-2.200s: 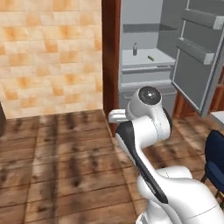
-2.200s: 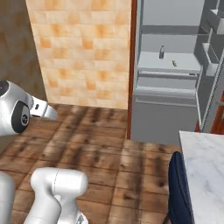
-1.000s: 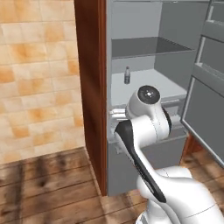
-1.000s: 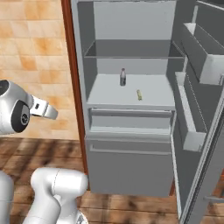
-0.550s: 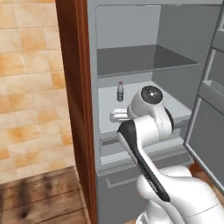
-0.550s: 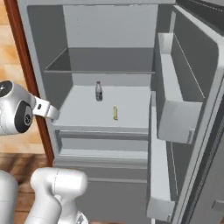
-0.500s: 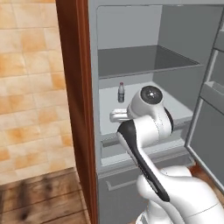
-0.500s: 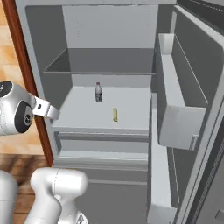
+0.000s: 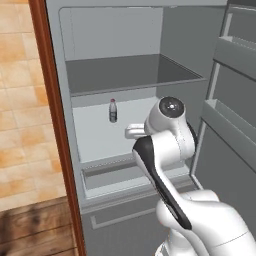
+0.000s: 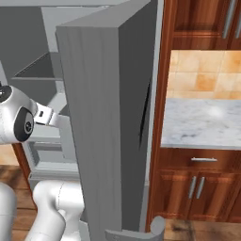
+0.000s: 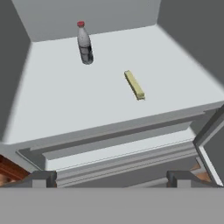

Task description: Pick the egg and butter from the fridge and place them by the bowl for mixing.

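Hand (image 11: 111,177) spread wide and empty, fingertips (image 11: 43,178) low at the near edge of the hand view, poised just outside the open fridge (image 9: 125,75) and aimed down onto its middle shelf (image 11: 65,100). Nothing picked up yet, nothing set down by a bowl; judged from this, task at its very start, with both pickups and both carries left.

Nearest below the hand: front lip of the drawer (image 11: 122,153), grey and stepped, between the fingertips and the shelf. Beyond it, on the bare pale shelf, the butter (image 11: 134,85), a slim yellow-green stick lying flat, angled, right of centre and well apart from everything else. Open approach from above and from the front; nothing touching it. Farther back and to the left, a small clear bottle (image 11: 84,43) with a red cap, upright near the rear wall, well clear of the butter and no real obstacle. Same bottle (image 9: 113,110) upright on the shelf in the left base view, to the left of and beyond the gripper's fingers.

Egg not made out on this shelf; place cannot be told.

In the right base view, fridge door (image 10: 110,122) swung open close to the camera, blocking most of the interior; past it a marble surface (image 10: 202,122) over wooden cabinets (image 10: 197,188), a likely way for the carry, door edge to be cleared first.
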